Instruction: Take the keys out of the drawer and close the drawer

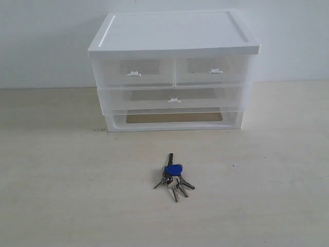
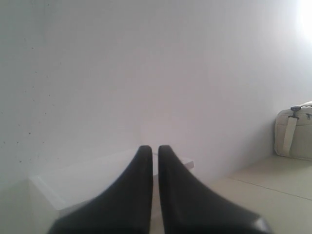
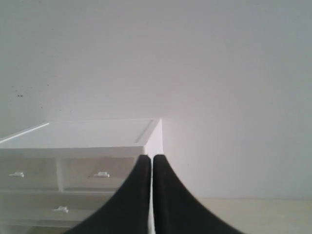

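Exterior view shows the keys (image 1: 174,176) on the table (image 1: 267,195), near its middle and well in front of the unit (image 1: 175,36). The bunch runs front to back, with one dark key pointing at the drawer (image 1: 205,96), which looks fully shut. Neither arm shows there. The left gripper (image 2: 155,151) and right gripper (image 3: 152,160) have their fingers nearly touching and hold nothing. The keys appear in neither wrist view, so I can't tell which arm is nearer. They probably lie below both.
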Controlling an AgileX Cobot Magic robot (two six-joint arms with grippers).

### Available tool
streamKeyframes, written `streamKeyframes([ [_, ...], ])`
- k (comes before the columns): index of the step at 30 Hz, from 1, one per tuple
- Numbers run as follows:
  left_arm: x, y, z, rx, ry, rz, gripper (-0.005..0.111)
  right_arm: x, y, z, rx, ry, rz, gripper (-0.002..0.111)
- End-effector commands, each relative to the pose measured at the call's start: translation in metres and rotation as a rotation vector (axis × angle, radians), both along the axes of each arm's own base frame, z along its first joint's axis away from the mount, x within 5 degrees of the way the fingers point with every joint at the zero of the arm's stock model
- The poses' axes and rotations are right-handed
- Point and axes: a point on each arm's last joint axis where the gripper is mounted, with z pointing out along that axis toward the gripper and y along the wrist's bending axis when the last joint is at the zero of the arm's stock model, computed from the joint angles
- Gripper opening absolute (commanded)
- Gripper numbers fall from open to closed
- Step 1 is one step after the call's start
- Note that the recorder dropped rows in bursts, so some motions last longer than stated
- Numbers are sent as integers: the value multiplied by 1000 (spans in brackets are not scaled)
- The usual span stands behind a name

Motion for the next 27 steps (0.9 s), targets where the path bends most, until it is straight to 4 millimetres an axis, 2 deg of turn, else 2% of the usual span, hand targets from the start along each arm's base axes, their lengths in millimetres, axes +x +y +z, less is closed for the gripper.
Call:
streamKeyframes([
  [1, -1, 0, -2, -14, 17, -11, 4, 1, -3, -3, 12, 30, -36, 0],
  [21, -1, 0, -2, -8, 10, -9, 4, 1, -3, -3, 12, 30, -36, 0],
  [27, 2, 4, -2, -8, 14, 81, 4, 1, -3, -3, 12, 30, -36, 0],
])
